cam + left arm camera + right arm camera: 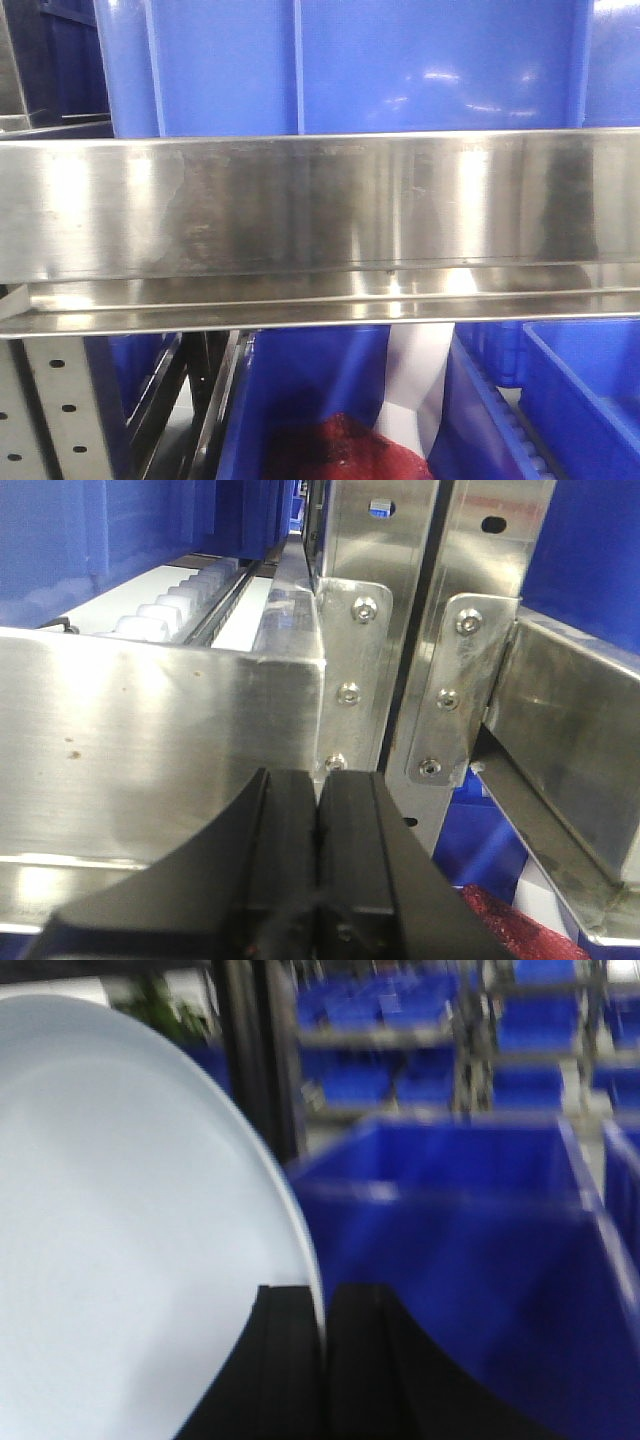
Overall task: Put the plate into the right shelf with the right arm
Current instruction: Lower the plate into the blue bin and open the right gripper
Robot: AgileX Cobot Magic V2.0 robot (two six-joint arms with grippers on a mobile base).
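In the right wrist view my right gripper (322,1305) is shut on the rim of the pale-blue plate (130,1220), which fills the left half of the view and stands on edge. Beyond it is a big blue bin (470,1250) of the right shelf, blurred. In the front view the shelf's broad steel front rail (320,215) crosses the frame with blue bins (360,60) above it. In the left wrist view my left gripper (318,785) is shut and empty, close to a steel rail (150,740) and bolted uprights (350,630).
Below the rail in the front view are more blue bins (590,400), a red mesh item (330,450), a white sheet (415,385) and a perforated grey upright (60,410). The left wrist view shows an angled steel bracket (570,750). Farther racks of blue bins (390,1040) stand behind.
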